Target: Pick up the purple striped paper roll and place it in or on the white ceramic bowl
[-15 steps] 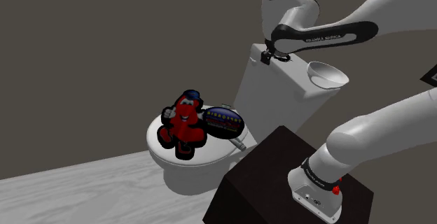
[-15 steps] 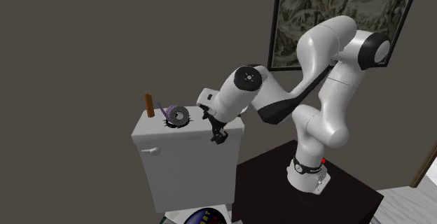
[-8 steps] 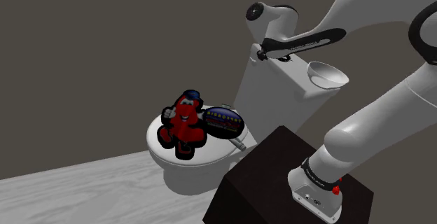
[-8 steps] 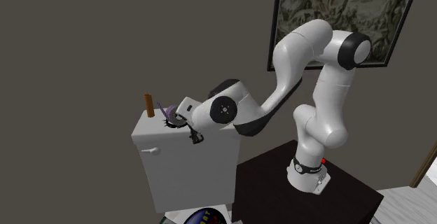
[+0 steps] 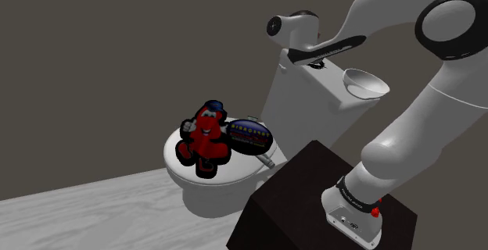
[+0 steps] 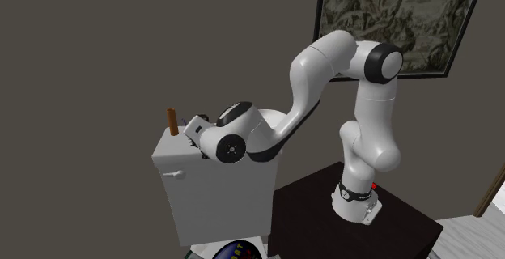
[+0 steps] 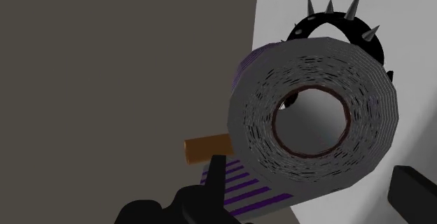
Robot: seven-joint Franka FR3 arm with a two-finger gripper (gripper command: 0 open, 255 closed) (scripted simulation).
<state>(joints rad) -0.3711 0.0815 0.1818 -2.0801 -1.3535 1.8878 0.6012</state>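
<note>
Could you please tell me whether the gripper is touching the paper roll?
Cannot tell. In the wrist view the gripper, jaws open, flanks the paper roll; one jaw overlaps its striped edge, the other stands clear.

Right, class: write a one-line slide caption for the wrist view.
Open claw flanks the purple-striped paper roll, seen end-on, spiked black ring behind it.

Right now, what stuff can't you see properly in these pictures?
Spiky black ring: wrist view, the paper roll covers most of it.
Brown stick: wrist view, one end goes behind the roll.
Dark oval thing: second exterior view, the bottom edge cuts it off.
</note>
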